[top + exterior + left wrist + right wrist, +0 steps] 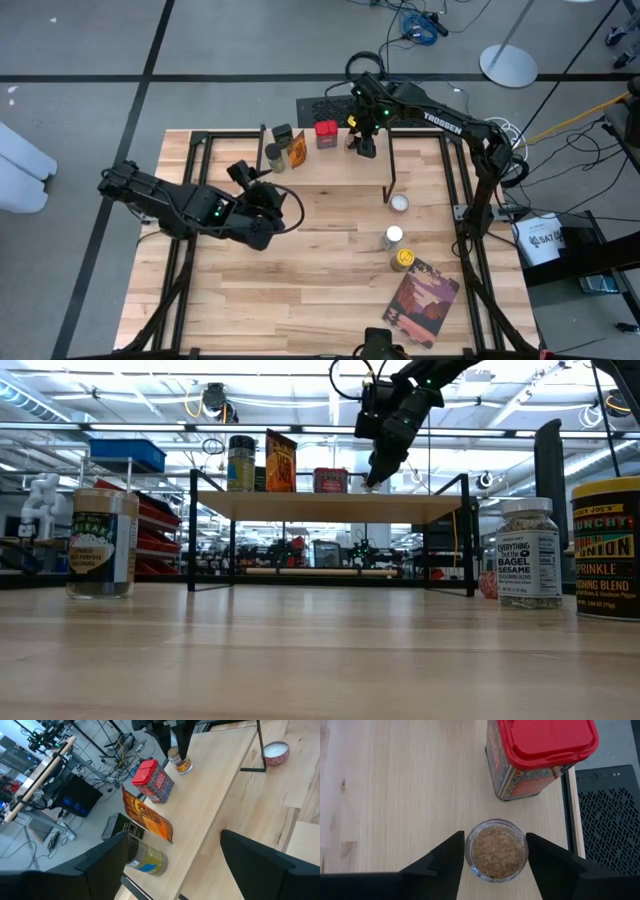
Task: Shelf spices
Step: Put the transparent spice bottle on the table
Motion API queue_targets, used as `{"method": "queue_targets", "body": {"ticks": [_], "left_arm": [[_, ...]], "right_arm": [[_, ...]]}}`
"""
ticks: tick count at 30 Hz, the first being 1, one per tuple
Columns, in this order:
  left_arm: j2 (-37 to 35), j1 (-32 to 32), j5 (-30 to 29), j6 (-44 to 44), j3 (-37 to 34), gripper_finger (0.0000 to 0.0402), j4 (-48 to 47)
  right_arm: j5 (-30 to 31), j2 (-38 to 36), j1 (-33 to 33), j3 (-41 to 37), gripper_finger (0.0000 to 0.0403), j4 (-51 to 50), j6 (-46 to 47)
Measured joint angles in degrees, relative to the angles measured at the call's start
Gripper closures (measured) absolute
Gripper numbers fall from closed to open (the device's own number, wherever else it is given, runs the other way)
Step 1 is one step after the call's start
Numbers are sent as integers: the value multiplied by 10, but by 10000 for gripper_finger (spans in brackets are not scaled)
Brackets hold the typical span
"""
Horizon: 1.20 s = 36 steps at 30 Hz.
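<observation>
Gripping nothing, my left gripper [243, 176] is hanging with its fingers spread wide over the table's [300, 290] left half, facing the shelf [220, 785]. On the pale plank, going from left to right, a dark-topped jar [273, 157] is standing beside a dark jar [283, 133], then an orange-labelled packet [298, 149], then a red-lidded tin [540, 755] with patterned red sides. Just past the tin I am holding my right gripper [495, 852] low over the shelf, its fingers parted and flanking a small glass jar with a cork top [495, 850]; I cannot tell whether the pads are touching the glass. Further right, off the shelf on the table, a white-topped jar [399, 203], another white-topped jar [393, 237] and a yellow-topped tin [402, 260] are standing, near a reddish-purple book [421, 302].
</observation>
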Motion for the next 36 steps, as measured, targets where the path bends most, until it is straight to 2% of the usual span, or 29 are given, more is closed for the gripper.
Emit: {"method": "queue_targets", "body": {"ticks": [6,20,26,31,36], "left_arm": [[0,0,0,1,0,78,4],[0,0,0,1,0,78,4],[0,6,2,-12,0,78,13],[0,28,37,-25,0,78,15],[0,40,45,-26,0,78,32]], "right_arm": [[10,-1,7,0,236,-3,1],[24,-5,22,1,232,-32,-1],[26,-24,47,-2,233,-53,-5],[25,-59,65,-1,237,-55,6],[24,-83,77,-1,237,-59,22]]}}
